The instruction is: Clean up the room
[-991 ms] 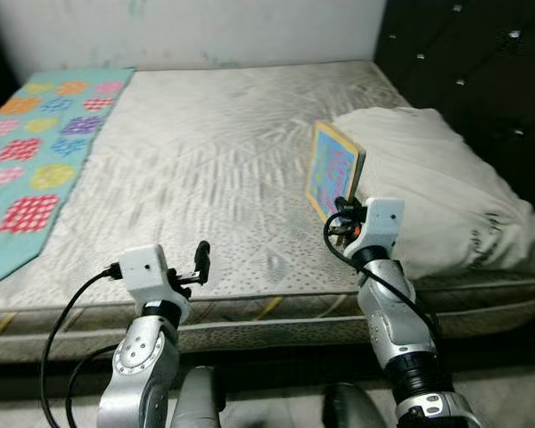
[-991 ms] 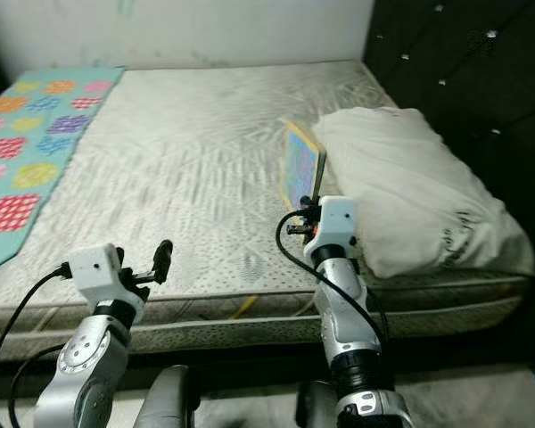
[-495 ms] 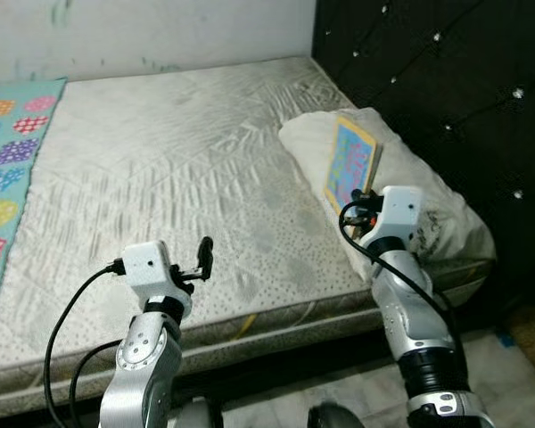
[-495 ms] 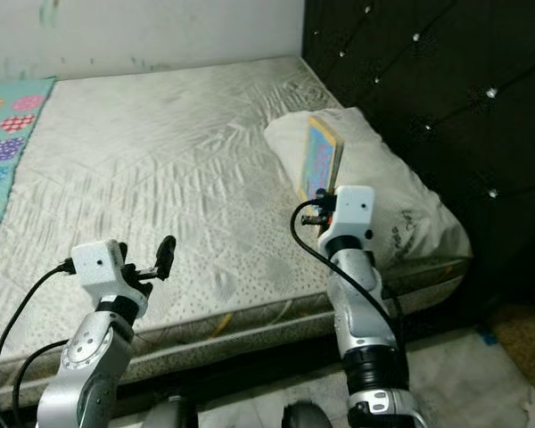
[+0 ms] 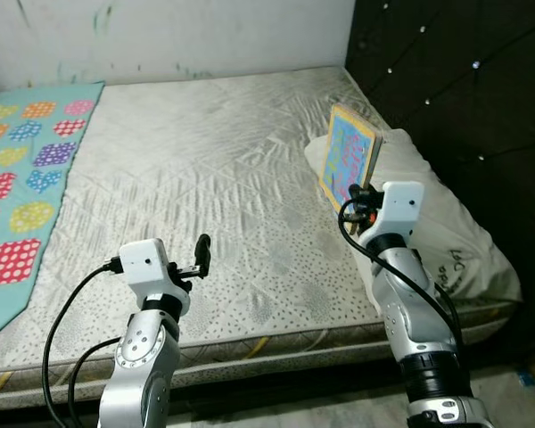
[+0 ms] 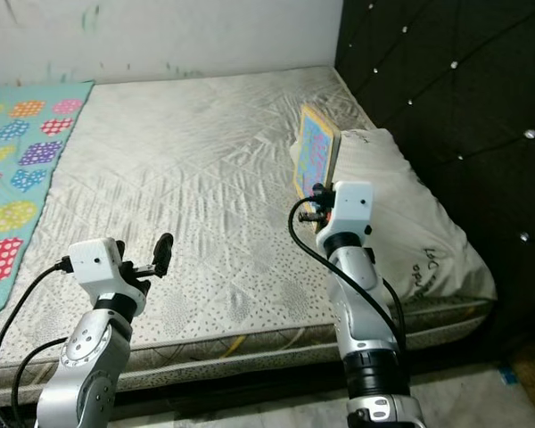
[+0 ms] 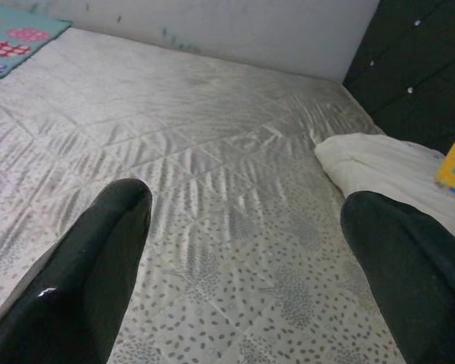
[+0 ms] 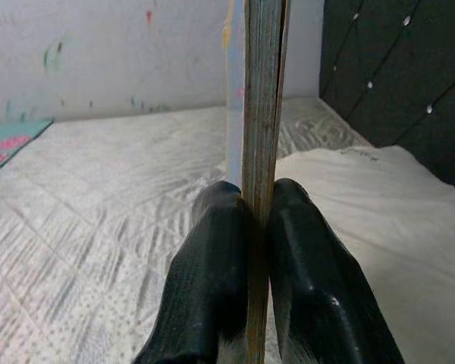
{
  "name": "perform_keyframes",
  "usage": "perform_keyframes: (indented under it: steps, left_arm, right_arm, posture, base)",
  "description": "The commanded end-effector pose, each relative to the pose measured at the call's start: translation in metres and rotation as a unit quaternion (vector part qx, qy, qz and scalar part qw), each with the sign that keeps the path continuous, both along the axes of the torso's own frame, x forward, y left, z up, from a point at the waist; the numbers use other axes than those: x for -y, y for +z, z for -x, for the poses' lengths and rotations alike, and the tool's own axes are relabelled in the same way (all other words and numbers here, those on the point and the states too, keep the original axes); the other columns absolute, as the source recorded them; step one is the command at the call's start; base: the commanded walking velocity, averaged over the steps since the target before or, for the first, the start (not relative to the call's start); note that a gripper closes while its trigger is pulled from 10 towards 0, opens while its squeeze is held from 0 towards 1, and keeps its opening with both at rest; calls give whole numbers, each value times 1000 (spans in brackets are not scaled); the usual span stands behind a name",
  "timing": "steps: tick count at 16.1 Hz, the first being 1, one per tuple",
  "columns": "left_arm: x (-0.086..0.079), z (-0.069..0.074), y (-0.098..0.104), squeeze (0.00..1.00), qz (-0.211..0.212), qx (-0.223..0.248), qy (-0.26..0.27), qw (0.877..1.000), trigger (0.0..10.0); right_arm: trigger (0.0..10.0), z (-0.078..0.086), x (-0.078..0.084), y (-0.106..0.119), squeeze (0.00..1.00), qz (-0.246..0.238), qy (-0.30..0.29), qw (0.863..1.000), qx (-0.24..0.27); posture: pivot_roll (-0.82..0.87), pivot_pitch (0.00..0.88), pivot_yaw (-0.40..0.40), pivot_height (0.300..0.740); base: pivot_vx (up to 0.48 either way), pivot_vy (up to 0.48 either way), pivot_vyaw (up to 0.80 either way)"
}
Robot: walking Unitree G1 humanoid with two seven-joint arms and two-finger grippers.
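Observation:
My right gripper [image 5: 360,198] is shut on the lower edge of a thin colourful book [image 5: 348,159], held upright above the bed's right side, just beside the white pillow [image 5: 437,241]. In the right wrist view the two black fingers [image 8: 212,288] clamp the book's edge [image 8: 262,114] between them. My left gripper [image 5: 201,253] hovers open over the near edge of the grey patterned mattress [image 5: 205,169]; its fingers [image 7: 91,273] stand wide apart with nothing between them.
A teal blanket with coloured patches [image 5: 22,169] lies along the bed's left side. A dark tufted headboard [image 5: 464,98] rises at the right, behind the pillow. A pale wall [image 5: 160,36] runs along the far side of the bed.
The camera has swung back left, so the whole scene has shifted and more of the blanket shows. The right gripper still holds the book upright by the pillow; the left stays open.

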State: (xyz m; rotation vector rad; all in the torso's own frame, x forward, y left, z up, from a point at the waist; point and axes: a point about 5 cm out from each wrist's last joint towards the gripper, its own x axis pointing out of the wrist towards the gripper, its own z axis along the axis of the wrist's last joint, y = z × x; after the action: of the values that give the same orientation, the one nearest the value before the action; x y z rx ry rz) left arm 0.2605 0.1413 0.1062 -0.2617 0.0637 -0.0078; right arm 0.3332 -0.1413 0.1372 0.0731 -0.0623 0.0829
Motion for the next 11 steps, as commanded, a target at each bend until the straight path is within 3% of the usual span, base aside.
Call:
perform_keyframes:
  steps: [1,11]
  left_arm:
    - [2,0,-2,0,7,-1,-2,1000,10000]
    - [4,1,-2,0,7,1,-7,1000,10000]
  right_arm:
    - [10000,0,-1,15,0,2,4,999,34]
    - [10000,2,1,10,0,1,-3,1000,21]
  posture:
    - [38,0,17,740]
    - [33,0,24,740]
  base:
    - [0,0,0]
    - [0,0,0]
